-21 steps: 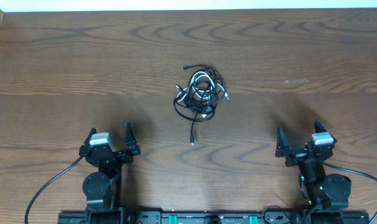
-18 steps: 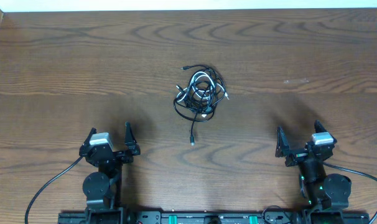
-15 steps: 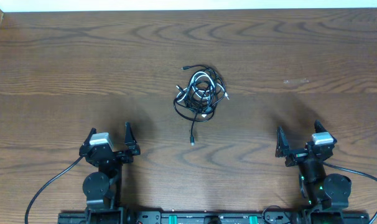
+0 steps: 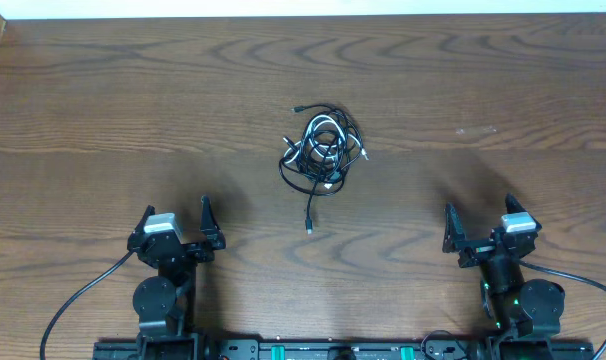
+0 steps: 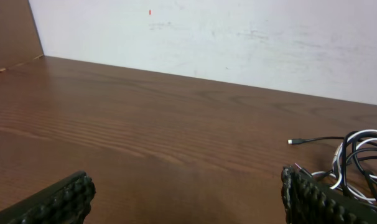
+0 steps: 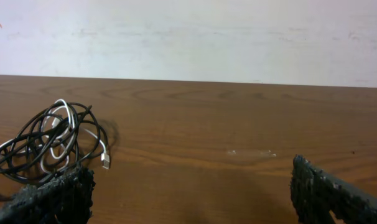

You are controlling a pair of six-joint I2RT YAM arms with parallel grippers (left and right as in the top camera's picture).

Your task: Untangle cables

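Overhead: a tangled knot of thin black cables and 1 white cable [image 4: 323, 150] lies mid-way across the dark wooden table [image 4: 103, 100], with 1 plug end trailing toward the arms. The left gripper [image 4: 175, 210] and right gripper [image 4: 479, 207] sit well apart from it, spread wide and empty.
Left wrist: the knot lies ahead at the right.
Right wrist: the knot lies ahead at the left.

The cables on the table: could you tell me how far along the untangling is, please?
Done: nothing; the cables lie as one knotted bundle mid-table. In hand: nothing; the left fingers and right fingers stand open and empty, apart from it. Left: all the separating.
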